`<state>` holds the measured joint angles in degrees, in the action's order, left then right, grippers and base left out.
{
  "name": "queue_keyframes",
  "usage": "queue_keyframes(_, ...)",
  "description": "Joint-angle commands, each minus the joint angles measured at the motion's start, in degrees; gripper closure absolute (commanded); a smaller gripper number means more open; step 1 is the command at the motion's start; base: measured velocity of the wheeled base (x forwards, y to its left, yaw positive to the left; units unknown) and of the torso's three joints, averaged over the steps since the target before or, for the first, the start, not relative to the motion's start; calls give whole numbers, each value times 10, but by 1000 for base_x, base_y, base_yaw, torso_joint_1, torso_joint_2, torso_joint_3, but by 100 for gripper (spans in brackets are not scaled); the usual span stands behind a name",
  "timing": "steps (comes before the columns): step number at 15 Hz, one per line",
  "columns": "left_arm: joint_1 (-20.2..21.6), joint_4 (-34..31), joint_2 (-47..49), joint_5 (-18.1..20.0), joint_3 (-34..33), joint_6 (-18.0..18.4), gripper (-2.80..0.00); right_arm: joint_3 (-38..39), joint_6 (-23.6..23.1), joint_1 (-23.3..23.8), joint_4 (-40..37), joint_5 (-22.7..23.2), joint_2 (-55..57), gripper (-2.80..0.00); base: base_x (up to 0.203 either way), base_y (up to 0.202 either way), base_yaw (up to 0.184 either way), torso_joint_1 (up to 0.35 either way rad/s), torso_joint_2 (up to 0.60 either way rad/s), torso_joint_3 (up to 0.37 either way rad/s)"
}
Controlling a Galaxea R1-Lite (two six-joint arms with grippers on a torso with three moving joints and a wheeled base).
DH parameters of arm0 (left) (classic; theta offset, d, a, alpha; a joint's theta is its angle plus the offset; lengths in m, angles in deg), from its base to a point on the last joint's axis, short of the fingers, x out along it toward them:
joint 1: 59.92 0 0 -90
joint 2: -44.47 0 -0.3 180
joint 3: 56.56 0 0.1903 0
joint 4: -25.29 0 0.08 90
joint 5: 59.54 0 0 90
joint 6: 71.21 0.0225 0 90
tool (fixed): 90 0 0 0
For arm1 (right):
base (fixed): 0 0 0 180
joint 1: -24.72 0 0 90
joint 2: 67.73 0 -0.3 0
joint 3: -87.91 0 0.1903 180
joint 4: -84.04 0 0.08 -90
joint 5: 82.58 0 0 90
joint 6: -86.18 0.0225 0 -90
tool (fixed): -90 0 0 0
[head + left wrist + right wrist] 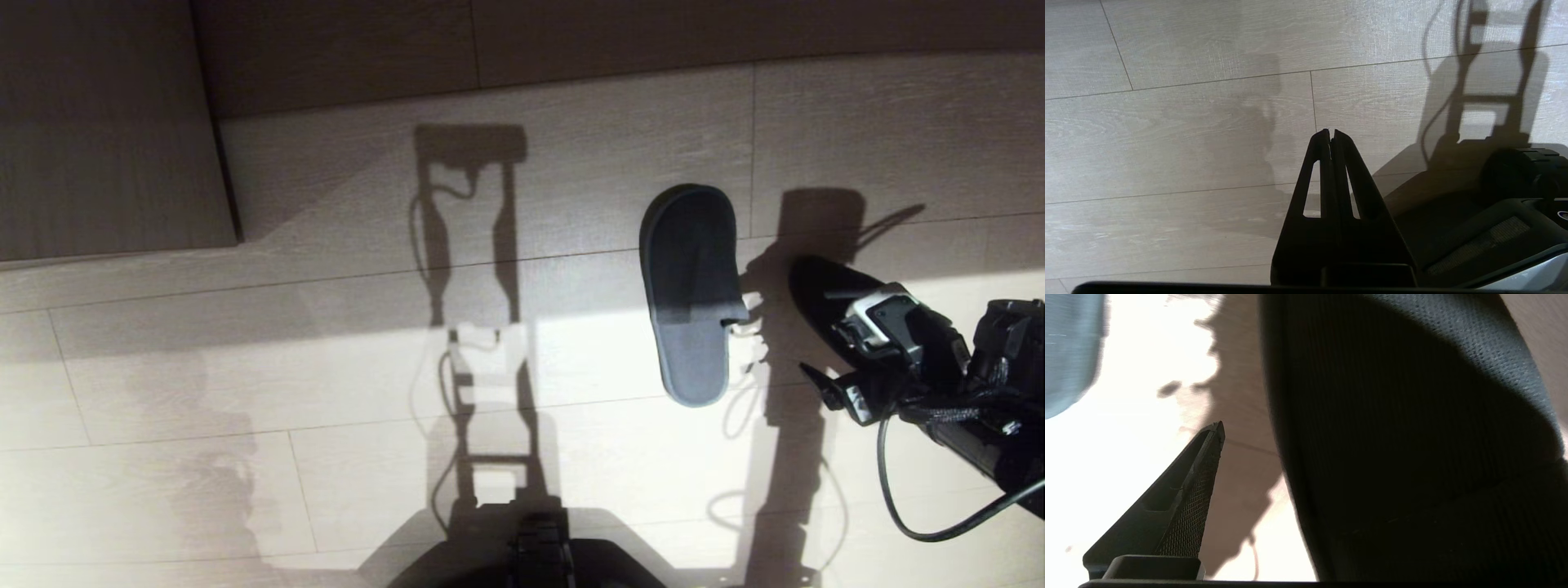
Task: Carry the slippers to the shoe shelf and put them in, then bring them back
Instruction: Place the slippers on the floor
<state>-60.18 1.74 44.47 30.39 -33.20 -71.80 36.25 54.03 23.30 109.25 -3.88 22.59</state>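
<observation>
One slipper [690, 294] lies flat on the pale floor [245, 392], toe toward twelve o'clock, half in sun; the second slipper [1412, 437] sits at its three o'clock, dark, under the right gripper [808, 327], whose fingers are spread wide around it; the left gripper [1331, 136] hangs clenched above bare boards, holding nothing.

Right arm [971, 367]: black, w/ white-and-grey block nr wrist, loose black cable [922, 498] looping below. Fingers [1180, 506] black, tapered to points, cross-hatched pads. Left gripper [1331, 136]: black, slotted wedge-shaped fingers. Base [539, 555] black.
</observation>
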Motion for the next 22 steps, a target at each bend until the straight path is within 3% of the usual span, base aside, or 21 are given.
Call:
queue_keyframes(1, 0, 0, -1, 0, -1, 0, 0, -40, -3, -7, -164, -1, -55, -280, 0, 0, 0, 0, 0, 0)
queue_keyframes(6, 0, 0, -1, 0, -1, 0, 0, -23, -19, -13, -180, -39, 32, -280, 0, 0, 0, 0, 0, 0)
queue_keyframes(14, 0, 0, -1, 0, -1, 0, 0, -14, 5, -13, -200, -14, 74, -280, 0, 0, 0, 0, 0, 0)
queue_keyframes(19, 0, 0, -1, 0, -1, 0, 0, -50, 5, -11, -339, 53, 69, -280, 0, 0, 0, 0, 0, 0)
queue_keyframes(22, 0, 0, -1, 0, -1, 0, 0, -64, 24, 12, -394, 210, 52, -280, 0, 0, 0, 0, 0, 0)
